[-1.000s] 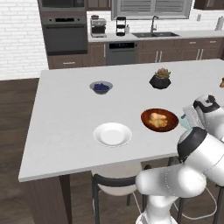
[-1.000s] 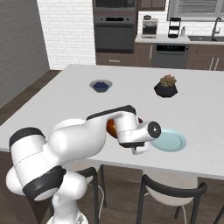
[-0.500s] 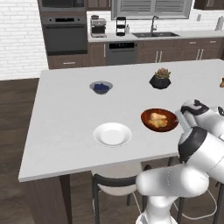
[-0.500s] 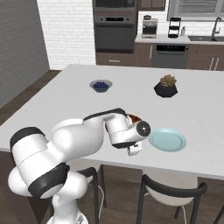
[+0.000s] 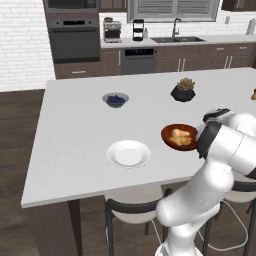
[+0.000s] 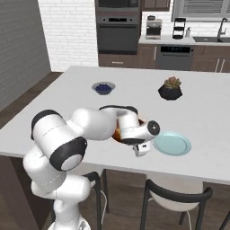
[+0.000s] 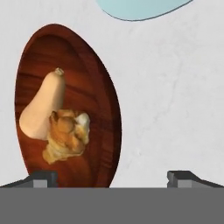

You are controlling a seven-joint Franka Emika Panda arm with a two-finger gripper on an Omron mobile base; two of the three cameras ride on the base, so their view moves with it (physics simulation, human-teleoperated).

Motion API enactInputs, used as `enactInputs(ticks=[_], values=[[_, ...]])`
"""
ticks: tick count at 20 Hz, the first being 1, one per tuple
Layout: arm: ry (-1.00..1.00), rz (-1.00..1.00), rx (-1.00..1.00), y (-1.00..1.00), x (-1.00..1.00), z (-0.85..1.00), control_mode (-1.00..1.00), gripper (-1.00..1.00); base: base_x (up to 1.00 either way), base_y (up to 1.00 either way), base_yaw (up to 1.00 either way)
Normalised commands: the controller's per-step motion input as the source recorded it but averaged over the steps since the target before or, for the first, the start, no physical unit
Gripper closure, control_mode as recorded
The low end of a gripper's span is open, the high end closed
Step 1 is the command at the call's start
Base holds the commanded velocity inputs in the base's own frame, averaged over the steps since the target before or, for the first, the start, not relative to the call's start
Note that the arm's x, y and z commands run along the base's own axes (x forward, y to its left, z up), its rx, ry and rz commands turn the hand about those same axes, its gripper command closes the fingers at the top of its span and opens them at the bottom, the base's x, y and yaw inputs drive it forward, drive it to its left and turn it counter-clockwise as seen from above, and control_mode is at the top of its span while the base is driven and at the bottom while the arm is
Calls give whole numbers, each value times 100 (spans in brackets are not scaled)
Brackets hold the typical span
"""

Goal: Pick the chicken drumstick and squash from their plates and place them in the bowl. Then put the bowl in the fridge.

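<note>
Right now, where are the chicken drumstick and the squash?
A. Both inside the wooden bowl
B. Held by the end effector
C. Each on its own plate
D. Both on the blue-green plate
A: in the hand view the squash and the chicken drumstick lie together inside the wooden bowl.

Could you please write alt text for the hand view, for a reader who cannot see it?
A dark wooden bowl on a pale counter holds a tan squash with a golden-brown chicken drumstick lying against it. The edge of a pale blue-green plate shows at the top.
</note>
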Motion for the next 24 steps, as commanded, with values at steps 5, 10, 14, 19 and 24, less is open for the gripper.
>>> enactInputs(ticks=[5, 10, 14, 19, 24], values=[[0, 7, 5, -26, 28, -23, -100, -100, 0, 0, 0], [7, 4, 2, -2, 33, -20, -100, -100, 0, 0, 0], [6, 1, 0, 16, 8, -21, -100, -100, 0, 0, 0], [1, 2, -1, 33, 12, -7, -100, -100, 0, 0, 0], [1, 1, -4, 33, 17, -1, -100, 100, 0, 0, 0]])
